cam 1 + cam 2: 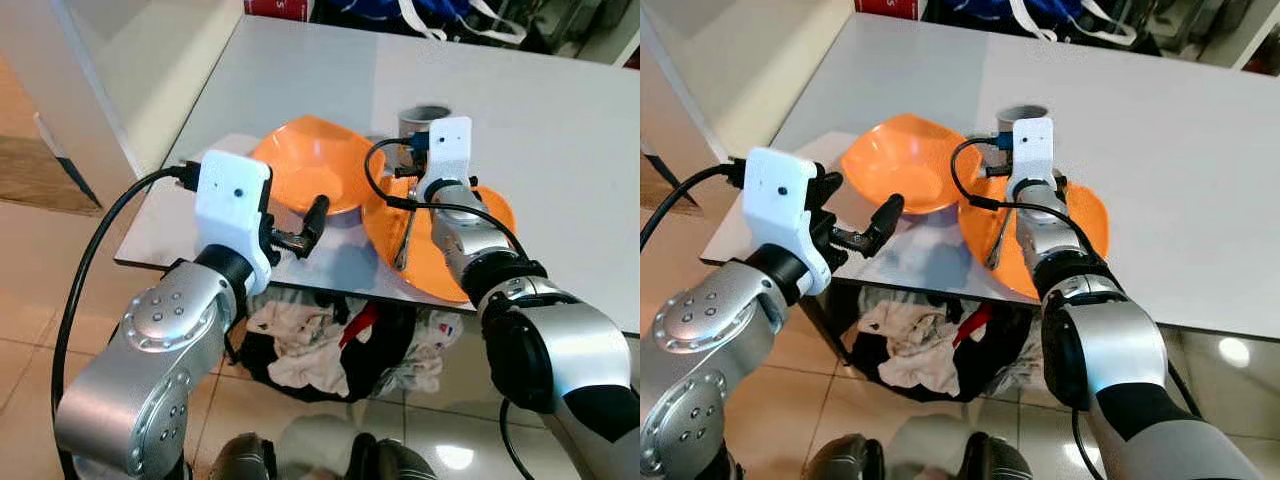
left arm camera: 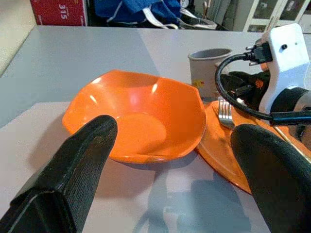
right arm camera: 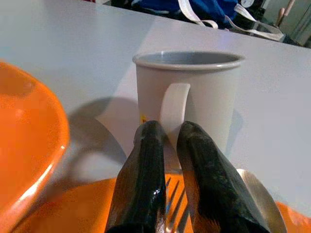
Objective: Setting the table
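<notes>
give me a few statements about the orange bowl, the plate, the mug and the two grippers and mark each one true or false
1. The orange bowl sits on the white table. True.
2. The left gripper is shut on the bowl. False: its fingers are spread wide, short of the bowl.
3. A fork lies on the orange plate. True.
4. The mug lies tipped on its side. False: it stands upright beyond the plate.
5. The right gripper points at the mug's handle, fingers nearly together. True.
</notes>
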You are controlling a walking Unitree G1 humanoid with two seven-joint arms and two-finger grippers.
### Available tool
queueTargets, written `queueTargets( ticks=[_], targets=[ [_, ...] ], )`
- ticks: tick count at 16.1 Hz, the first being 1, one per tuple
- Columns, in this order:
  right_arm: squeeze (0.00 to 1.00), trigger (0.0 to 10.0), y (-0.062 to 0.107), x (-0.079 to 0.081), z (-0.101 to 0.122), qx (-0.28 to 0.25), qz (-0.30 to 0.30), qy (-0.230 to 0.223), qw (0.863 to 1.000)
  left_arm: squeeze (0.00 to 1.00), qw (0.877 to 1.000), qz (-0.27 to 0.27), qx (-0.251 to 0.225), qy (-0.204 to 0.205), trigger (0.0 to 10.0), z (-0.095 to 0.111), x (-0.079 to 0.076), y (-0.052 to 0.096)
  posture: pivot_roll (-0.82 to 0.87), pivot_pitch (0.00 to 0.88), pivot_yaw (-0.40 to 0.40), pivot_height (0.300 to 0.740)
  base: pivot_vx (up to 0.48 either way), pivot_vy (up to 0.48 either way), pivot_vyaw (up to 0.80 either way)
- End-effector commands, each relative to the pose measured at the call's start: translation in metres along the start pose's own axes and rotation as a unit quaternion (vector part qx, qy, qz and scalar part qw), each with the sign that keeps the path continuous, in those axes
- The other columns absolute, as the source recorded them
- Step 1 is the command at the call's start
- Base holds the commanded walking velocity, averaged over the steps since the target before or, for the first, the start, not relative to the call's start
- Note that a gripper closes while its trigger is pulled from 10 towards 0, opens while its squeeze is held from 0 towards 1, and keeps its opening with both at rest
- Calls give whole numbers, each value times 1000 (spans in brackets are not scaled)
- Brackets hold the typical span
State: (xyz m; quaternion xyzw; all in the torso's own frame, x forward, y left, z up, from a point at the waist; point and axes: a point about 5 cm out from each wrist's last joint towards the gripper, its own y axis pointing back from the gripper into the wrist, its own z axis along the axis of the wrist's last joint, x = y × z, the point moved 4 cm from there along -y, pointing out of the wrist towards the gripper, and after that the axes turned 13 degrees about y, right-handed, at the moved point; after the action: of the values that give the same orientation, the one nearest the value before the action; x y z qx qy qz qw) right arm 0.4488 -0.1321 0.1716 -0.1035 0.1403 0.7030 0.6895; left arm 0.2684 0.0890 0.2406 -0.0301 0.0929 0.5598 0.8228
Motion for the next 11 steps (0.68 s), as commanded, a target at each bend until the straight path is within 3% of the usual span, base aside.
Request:
queueTargets(
  ticks=[1, 7, 9, 11],
  targets=[
    [0, 10000, 2, -3, -13, 24, -4, 3, 1000, 0, 1000, -9, -2, -3, 10000, 3, -4, 4, 285, 201, -43, 740, 0, 0, 0],
    [0, 10000, 4, 3, -22, 43, 2, 3, 999, 0, 1000, -9, -3, -2, 10000, 6, -5, 5, 286, 212, -45, 740, 0, 0, 0],
    [1000, 10000, 5, 6, -25, 48, 5, 5, 999, 0, 1000, -6, -2, -1, 10000, 7, -4, 5, 288, 215, -45, 740, 0, 0, 0],
    [1000, 10000, 5, 6, -26, 51, 5, 7, 999, 0, 1000, -5, -2, -1, 10000, 7, -4, 5, 288, 217, -47, 740, 0, 0, 0]
  ],
)
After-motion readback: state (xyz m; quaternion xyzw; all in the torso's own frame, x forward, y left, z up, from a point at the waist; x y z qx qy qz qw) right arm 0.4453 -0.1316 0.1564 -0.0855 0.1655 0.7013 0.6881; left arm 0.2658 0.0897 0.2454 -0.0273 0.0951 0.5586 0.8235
